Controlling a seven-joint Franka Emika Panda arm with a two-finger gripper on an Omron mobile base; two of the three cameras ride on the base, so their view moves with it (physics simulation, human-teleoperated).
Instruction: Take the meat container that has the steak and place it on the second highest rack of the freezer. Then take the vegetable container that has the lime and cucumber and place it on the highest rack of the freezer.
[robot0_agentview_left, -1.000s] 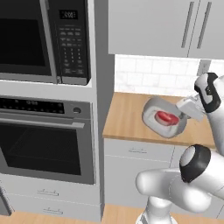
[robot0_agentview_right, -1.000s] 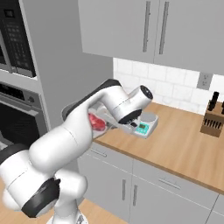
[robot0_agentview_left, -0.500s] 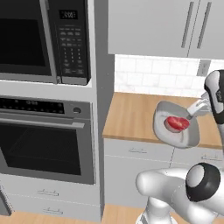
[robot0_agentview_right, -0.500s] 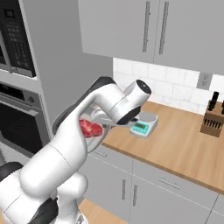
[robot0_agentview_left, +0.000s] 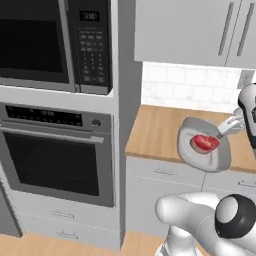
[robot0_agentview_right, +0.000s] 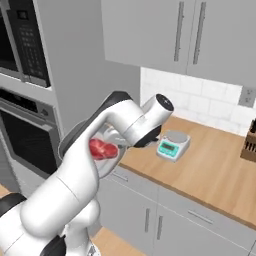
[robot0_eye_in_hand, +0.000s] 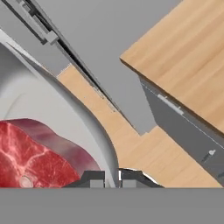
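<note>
My gripper (robot0_agentview_left: 224, 128) is shut on the rim of the meat container (robot0_agentview_left: 187, 150), a pale grey tray that hangs tilted in the air over the counter's front edge. The steak (robot0_agentview_left: 204, 143), a red slab, lies inside it. From the right base view the steak (robot0_agentview_right: 102, 149) and the meat container (robot0_agentview_right: 111, 165) show partly behind my white arm. In the hand view the gripper (robot0_eye_in_hand: 112, 179) pinches the container's curved rim (robot0_eye_in_hand: 89, 120), with the steak (robot0_eye_in_hand: 30, 159) at the lower left. The freezer, its racks and the vegetable container are out of view.
A black oven (robot0_agentview_left: 55, 160) with a microwave (robot0_agentview_left: 50, 42) above it stands to the left. The wooden counter (robot0_agentview_right: 210, 165) carries a small scale (robot0_agentview_right: 172, 145) and a knife block (robot0_agentview_right: 249, 145). Grey upper cabinets (robot0_agentview_right: 175, 35) hang overhead.
The container with the steak has come off the counter, moving toward the robot and slightly down, and now tilts more. The gripper stays shut on its rim.
</note>
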